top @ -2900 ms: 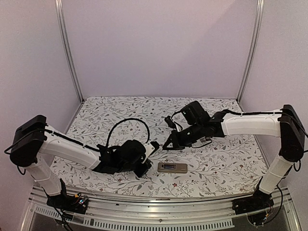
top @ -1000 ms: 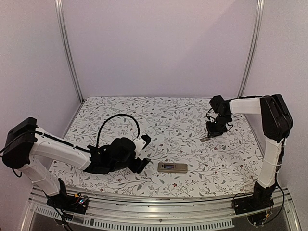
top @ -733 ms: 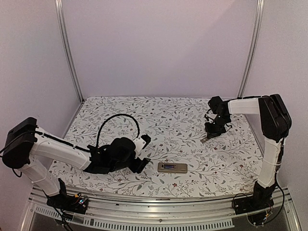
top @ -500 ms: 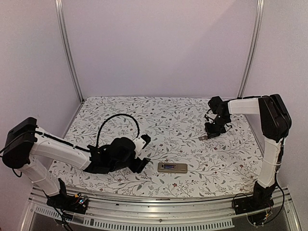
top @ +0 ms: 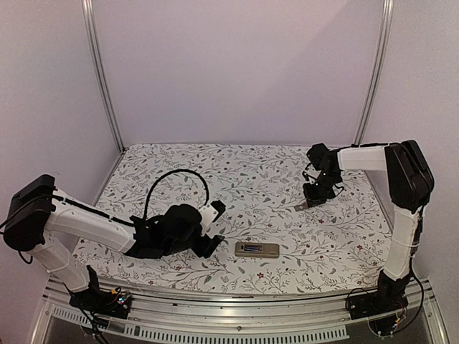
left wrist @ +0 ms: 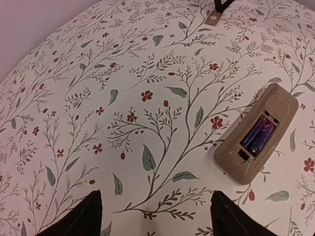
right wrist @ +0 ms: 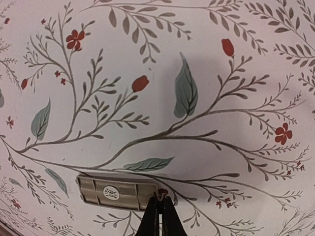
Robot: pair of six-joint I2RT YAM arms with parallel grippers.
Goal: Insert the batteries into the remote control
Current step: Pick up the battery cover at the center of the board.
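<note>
- The table (top: 237, 165) carries a flowered cloth, and everything you need lies on its near and right parts.
- Your left gripper (left wrist: 156, 216) hangs low near the near edge, left of the middle. Its claw stands apart with nothing between the fingers, and it sees the remote off to the right of its view.
- Your right gripper (right wrist: 160, 207) is down at the cloth toward the right edge, about midway between the near and far edges. Its fingertips are pressed together at one end of the battery cover. You cannot tell from the wrist view whether a lip of the cover is caught between them or they only touch it.
- The remote control (left wrist: 281, 101) lies face down close to the near edge, a little right of the middle, with its tan back up and its compartment open.
- The battery cover (right wrist: 115, 192) lies flat on the cloth, well apart from the remote.
- The batteries (left wrist: 259, 133) appear to be seated side by side in the open compartment.
- Loading looks done, so the step in hand is likely fetching the cover.
- First make sure of the pinch. A thin flat piece can slip from closed tips.
- Then carry it to the remote, line it up with the opening, and steady the remote with your left gripper while it is pushed shut.
</note>
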